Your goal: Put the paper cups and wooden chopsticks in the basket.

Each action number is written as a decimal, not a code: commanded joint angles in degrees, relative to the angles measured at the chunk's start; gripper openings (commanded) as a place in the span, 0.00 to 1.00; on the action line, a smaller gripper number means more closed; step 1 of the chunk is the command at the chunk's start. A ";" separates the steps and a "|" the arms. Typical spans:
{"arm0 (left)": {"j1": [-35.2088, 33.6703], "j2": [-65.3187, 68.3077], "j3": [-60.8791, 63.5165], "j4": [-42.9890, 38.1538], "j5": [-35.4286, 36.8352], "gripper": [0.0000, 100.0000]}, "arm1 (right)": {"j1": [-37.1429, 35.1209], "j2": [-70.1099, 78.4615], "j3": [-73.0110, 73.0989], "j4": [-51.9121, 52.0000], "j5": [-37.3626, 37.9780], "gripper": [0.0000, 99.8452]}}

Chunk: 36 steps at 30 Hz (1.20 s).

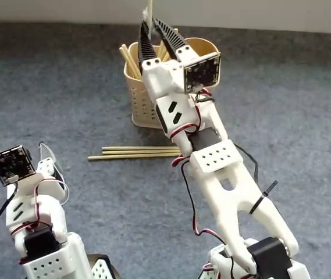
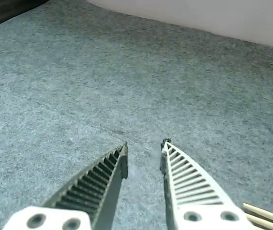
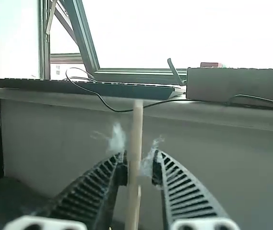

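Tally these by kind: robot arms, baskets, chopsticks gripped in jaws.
White robot arms: 2
Cream perforated plastic basket: 1
Wooden chopstick gripped upright in the right arm's jaws: 1
Total: 4

Two arms (image 1: 220, 168), one basket (image 1: 143, 104), three chopsticks (image 1: 136, 153) lying flat, one chopstick (image 3: 135, 158) upright

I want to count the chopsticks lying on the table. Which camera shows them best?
The high view: the loose chopsticks lie there nearly full length, near the basket. The left wrist view catches just their ends. The right wrist view looks at the held chopstick in the right claw.
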 commanded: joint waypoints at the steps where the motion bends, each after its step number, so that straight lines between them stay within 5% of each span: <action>1: 1.10 -0.48 -0.31 -1.23 0.00 0.13 | 0.22 -4.18 -3.12 5.76 -0.44 0.12; 19: 1.01 -0.48 -0.31 -1.23 0.00 0.13 | -11.03 -21.85 -6.64 51.12 -0.09 0.12; 29: 1.10 -0.48 -0.31 -1.23 0.00 0.13 | -15.87 -14.02 6.46 53.76 0.18 0.12; 36: 1.10 -0.48 -0.31 -1.23 0.00 0.13 | -17.71 3.12 5.85 53.85 11.69 0.12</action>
